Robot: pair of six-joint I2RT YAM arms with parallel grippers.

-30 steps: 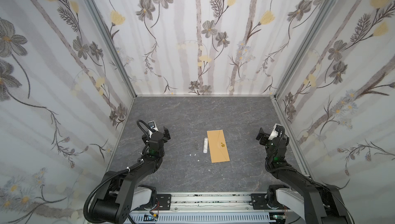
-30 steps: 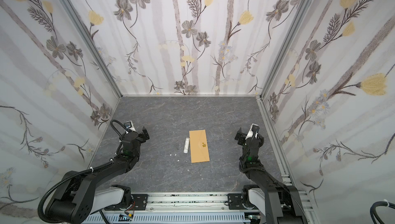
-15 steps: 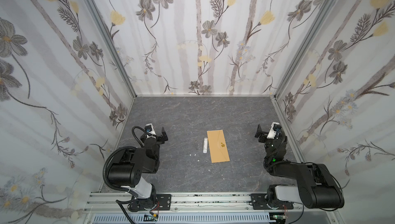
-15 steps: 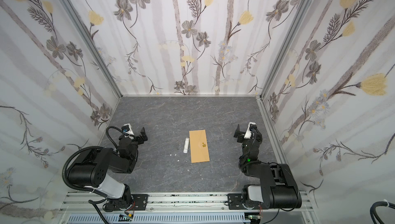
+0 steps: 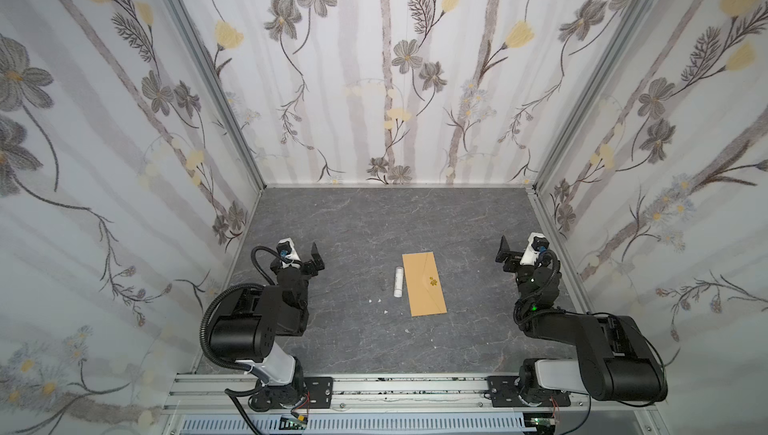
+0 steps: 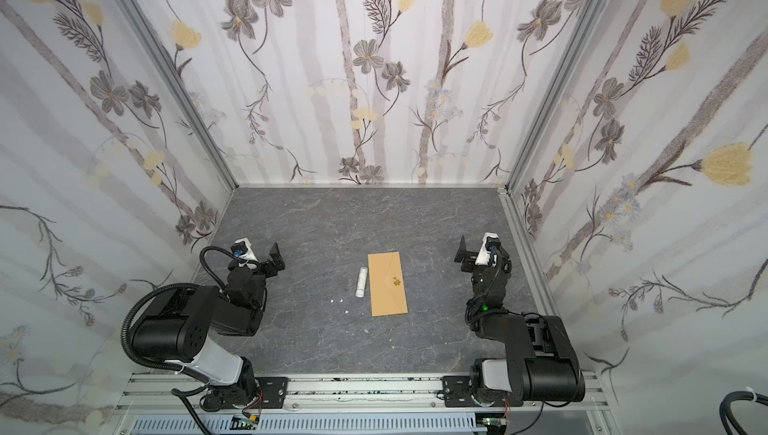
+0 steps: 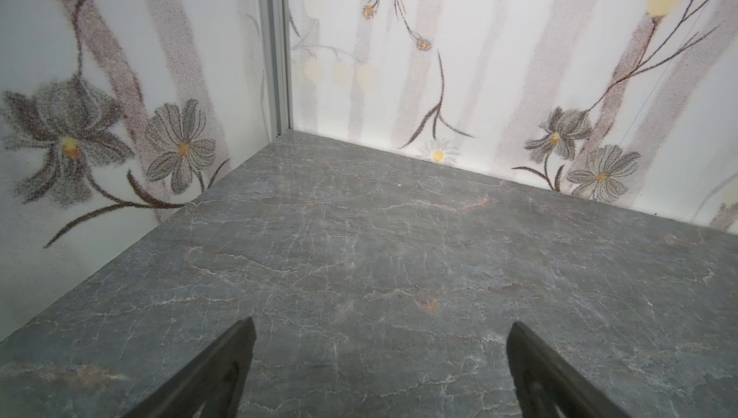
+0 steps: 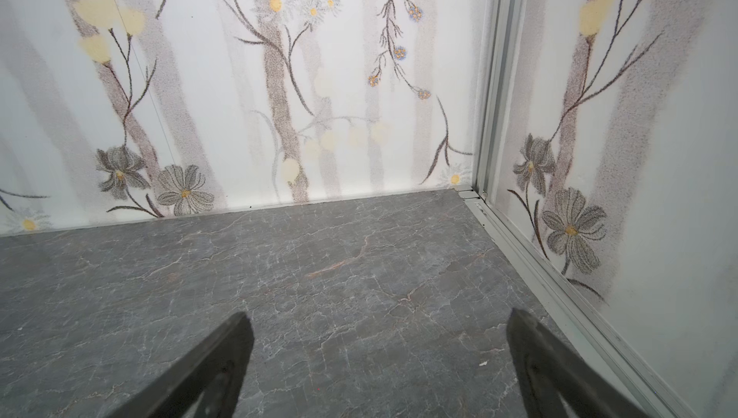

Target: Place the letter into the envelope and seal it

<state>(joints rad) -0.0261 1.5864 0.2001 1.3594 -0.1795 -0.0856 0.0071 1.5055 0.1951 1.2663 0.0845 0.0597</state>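
The kraft-brown envelope (image 5: pixel 424 283) (image 6: pixel 388 283) lies flat at the middle of the grey table in both top views, flap down with a small yellow flower sticker on it. The letter is out of view. My left gripper (image 5: pixel 302 255) (image 7: pixel 381 356) hovers near the left wall, far from the envelope. It is open, with only bare table between its fingers. Near the right wall my right gripper (image 5: pixel 518 253) (image 8: pixel 379 356) is open too and holds nothing.
A small white tube (image 5: pixel 398 282) (image 6: pixel 360 282) lies just left of the envelope, parallel to it. A few white scraps (image 5: pixel 376 300) dot the table near it. Flowered walls (image 5: pixel 386 80) close in three sides, and a metal rail (image 5: pixel 374 387) runs along the front.
Both arms have moved their elbows forward, toward the table. The grippers stay open at about the same spots. Envelope and tube have not moved.
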